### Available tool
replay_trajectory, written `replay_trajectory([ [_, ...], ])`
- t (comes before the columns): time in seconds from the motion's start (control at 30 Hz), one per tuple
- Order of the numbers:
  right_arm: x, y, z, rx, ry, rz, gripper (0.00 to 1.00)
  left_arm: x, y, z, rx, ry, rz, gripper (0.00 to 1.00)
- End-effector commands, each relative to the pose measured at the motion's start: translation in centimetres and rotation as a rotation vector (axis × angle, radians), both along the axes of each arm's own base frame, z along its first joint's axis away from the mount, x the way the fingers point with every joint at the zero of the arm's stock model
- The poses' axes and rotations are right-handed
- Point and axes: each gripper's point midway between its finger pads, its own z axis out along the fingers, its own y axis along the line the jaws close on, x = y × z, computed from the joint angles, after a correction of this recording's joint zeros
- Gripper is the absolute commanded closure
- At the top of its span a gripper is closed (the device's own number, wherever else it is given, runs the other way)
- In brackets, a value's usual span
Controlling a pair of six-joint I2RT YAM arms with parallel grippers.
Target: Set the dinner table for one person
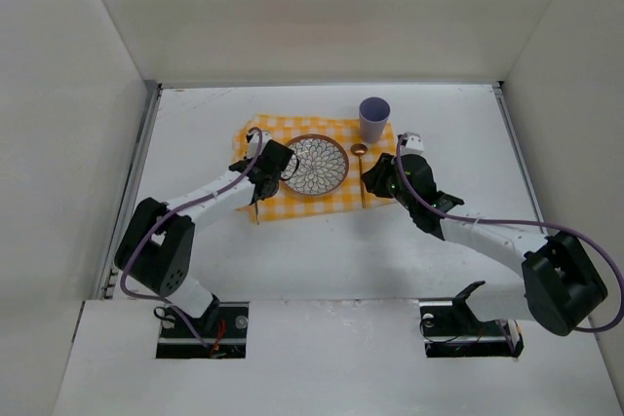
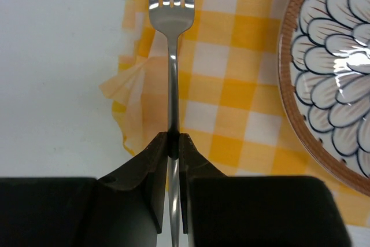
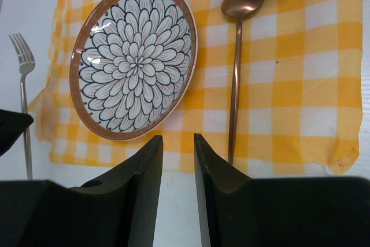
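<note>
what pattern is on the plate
A dark-outlined flower-petal pattern on white with a brown rim; the plate shows best in the right wrist view.

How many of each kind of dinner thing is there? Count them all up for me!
Plate: 1
Fork: 1
Spoon: 1
Cup: 1
Checked cloth: 1
Total: 5

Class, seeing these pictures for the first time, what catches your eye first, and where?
A yellow-checked place mat lies mid-table, bearing a flower-patterned plate. The left gripper pinches a silver fork at the mat's left edge; a copper spoon lies right of the plate.
</note>
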Motion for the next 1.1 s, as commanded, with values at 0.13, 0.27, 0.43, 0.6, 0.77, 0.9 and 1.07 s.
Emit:
replay_trajectory([
  [0.13,0.8,-0.2,0.9,0.026,-0.045,-0.026,0.66,4.2,-2.0,1.3,-0.048,-0.044,-0.101,0.97],
  [0.27,0.9,-0.1,0.8,0.024,-0.044,-0.024,0.67,5.3,-2.3,0.5,-0.036,-0.030,-0.108,0.96],
  [0.43,0.9,0.0,0.7,0.020,-0.041,-0.023,0.67,6.1,-2.0,-1.2,-0.007,0.009,-0.104,0.96],
  [0.6,1.0,0.0,0.6,0.018,-0.040,-0.023,0.66,6.7,-1.9,-1.7,0.018,0.021,-0.110,0.96],
  [0.77,1.1,0.0,0.5,0.013,-0.037,-0.021,0.66,6.7,-2.1,-2.5,0.009,0.027,-0.108,0.96],
  [0.9,1.1,0.0,0.4,0.008,-0.034,-0.020,0.66,6.4,-1.6,-3.3,0.019,0.041,-0.086,0.92],
  [1.07,1.1,0.1,0.3,0.008,-0.033,-0.019,0.66,6.1,-1.2,-2.6,-0.001,0.010,-0.063,0.81],
])
